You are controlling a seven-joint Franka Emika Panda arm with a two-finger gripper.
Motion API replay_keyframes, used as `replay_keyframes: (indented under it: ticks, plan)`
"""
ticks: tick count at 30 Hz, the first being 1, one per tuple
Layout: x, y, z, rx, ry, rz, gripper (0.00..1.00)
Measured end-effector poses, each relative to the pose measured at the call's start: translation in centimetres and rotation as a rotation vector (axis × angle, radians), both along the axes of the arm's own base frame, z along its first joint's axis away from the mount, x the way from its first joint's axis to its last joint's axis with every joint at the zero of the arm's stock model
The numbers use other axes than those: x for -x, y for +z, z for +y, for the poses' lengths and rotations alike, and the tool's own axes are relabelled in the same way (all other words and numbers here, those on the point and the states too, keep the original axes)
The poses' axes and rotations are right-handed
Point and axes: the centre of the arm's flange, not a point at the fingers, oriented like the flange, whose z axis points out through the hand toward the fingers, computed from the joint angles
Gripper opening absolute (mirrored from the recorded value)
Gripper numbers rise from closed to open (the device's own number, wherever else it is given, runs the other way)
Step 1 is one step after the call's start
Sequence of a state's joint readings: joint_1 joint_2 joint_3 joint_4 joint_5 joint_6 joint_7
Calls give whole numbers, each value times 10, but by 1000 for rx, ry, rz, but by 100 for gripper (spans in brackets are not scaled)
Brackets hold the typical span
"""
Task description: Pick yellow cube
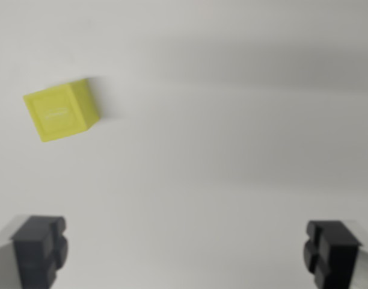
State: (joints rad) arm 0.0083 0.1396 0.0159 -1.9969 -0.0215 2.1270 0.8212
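Nearest the camera, the gripper (187, 250) shows its two dark, blocky plastic fingertips (39, 247) at the bottom corners of the wrist view, spread wide with nothing between them: released, presumably so they can straddle the target when they come down. Between and beyond them lies a bare, pale grey matte tabletop (232, 150), crossed by a soft shadow. Farther off, toward the wrist view's upper left, sits the small yellow-green cube (62, 110), resting on the surface, turned slightly askew and well apart from both fingertips. The gripper looks off-centre from it, so I judge the approach unfinished.
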Motion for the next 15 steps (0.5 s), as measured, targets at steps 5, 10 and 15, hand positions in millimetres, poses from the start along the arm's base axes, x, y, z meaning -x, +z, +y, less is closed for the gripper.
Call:
replay_keyframes:
  ticks: [5,10,15]
  plan:
    - [0,-8,5,0,9,0,100]
    - [1,-17,11,-1,19,0,100]
    - [1,-25,16,-1,28,-1,100]
